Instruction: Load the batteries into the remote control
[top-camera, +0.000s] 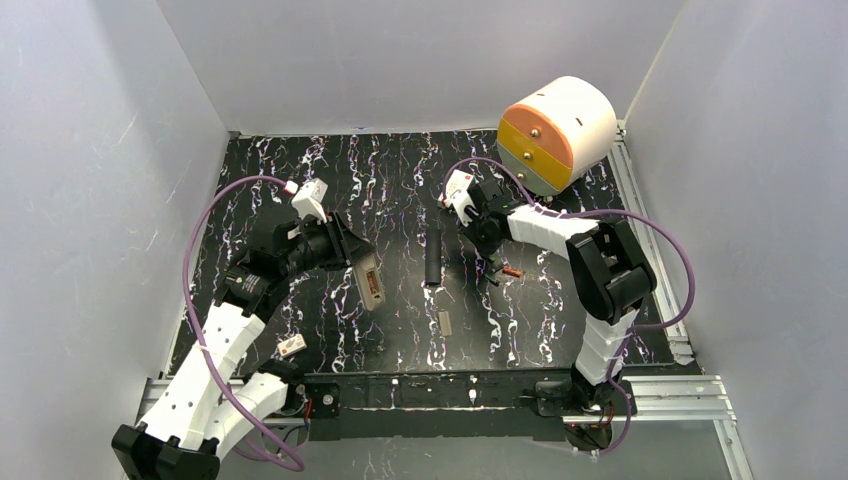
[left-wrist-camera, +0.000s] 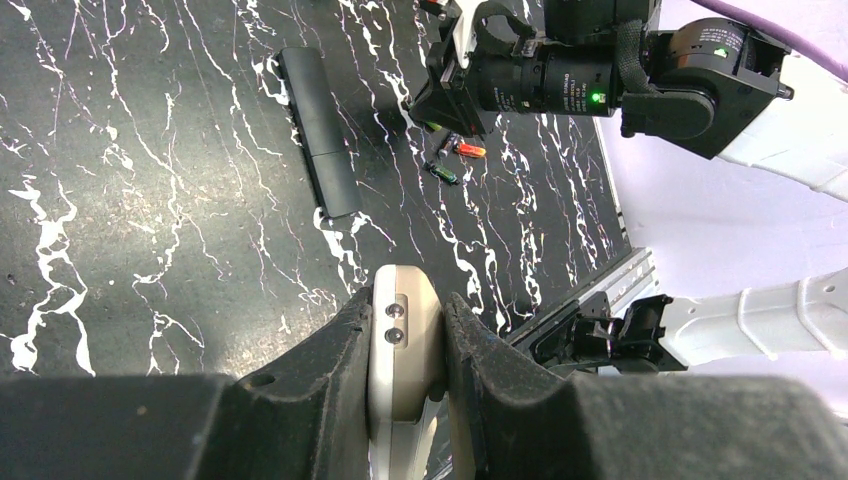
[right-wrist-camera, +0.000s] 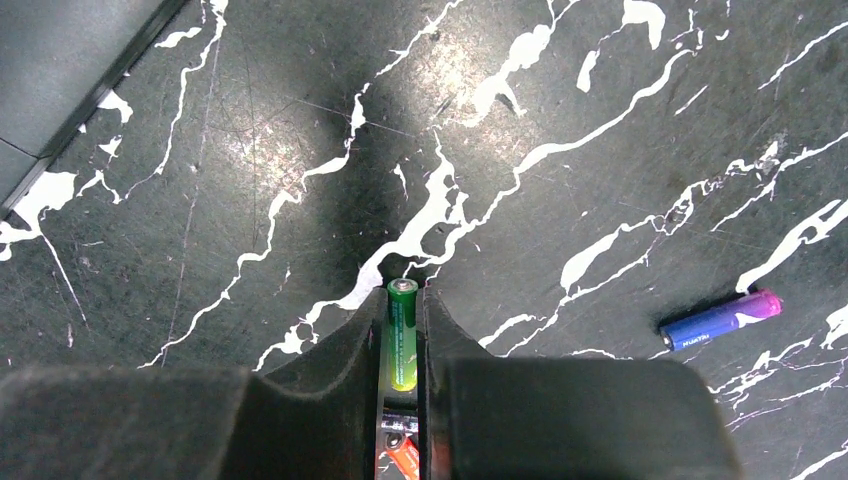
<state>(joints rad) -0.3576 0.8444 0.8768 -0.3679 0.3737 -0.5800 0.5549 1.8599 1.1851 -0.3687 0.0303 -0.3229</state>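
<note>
My left gripper (left-wrist-camera: 407, 305) is shut on the remote control (left-wrist-camera: 403, 345), which it holds edge-on above the mat with its beige back to the right. From above, the remote control (top-camera: 371, 286) hangs left of centre. My right gripper (right-wrist-camera: 404, 296) is low over the mat, fingers pressed on both sides of a green battery (right-wrist-camera: 403, 335) whose metal tip points away from the wrist. A red battery (right-wrist-camera: 406, 457) shows through the gap behind it and lies beside the right gripper (top-camera: 493, 270) as a red battery (top-camera: 512, 271). A blue-purple battery (right-wrist-camera: 720, 320) lies to the right.
A long black bar (top-camera: 433, 256) lies at mid-table between the arms. A small beige piece (top-camera: 445, 322) lies nearer the front. A white box with a red mark (top-camera: 291, 346) sits at front left. A big white, orange and yellow drum (top-camera: 555, 130) stands at back right.
</note>
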